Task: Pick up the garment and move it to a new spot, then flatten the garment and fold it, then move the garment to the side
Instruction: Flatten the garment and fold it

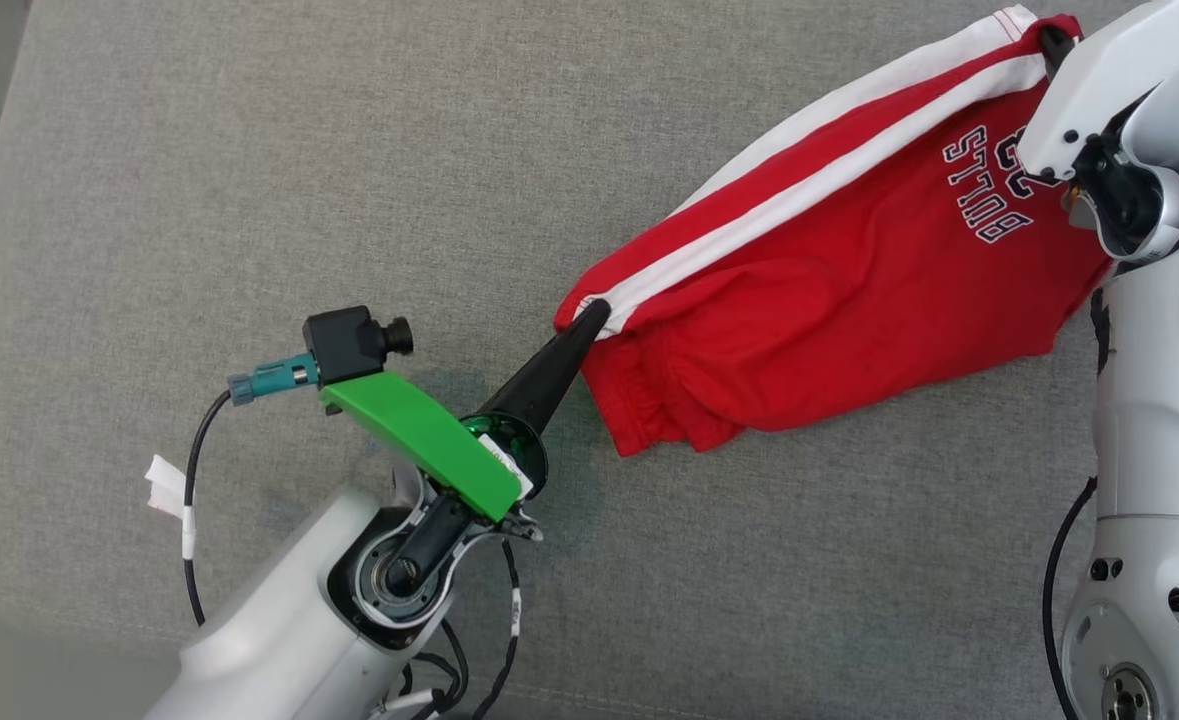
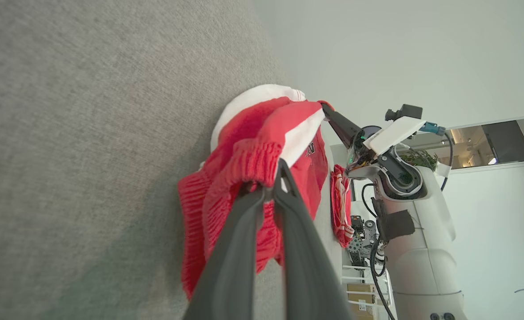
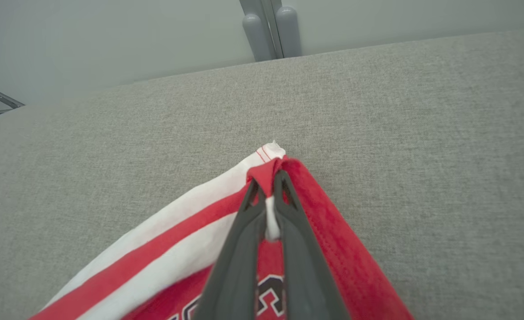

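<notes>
L gripper (image 1: 598, 311) & R gripper (image 1: 1048, 42) clamped on shorts (image 1: 849, 280).

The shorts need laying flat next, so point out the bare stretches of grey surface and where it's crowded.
Widest bare patch: the grey surface left of and beyond the red shorts, past the left gripper. A narrower strip lies below the shorts, right of the left gripper. Crowded: the right edge, where the right gripper pinches the shorts' corner.

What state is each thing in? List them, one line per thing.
Red fabric shorts with white side stripes: strung between both grippers, sagging and creased, not flattened.
Left gripper, long dark fingers: shut on the shorts' ribbed waistband.
Right gripper, long dark fingers: shut on the shorts' hem corner.
</notes>
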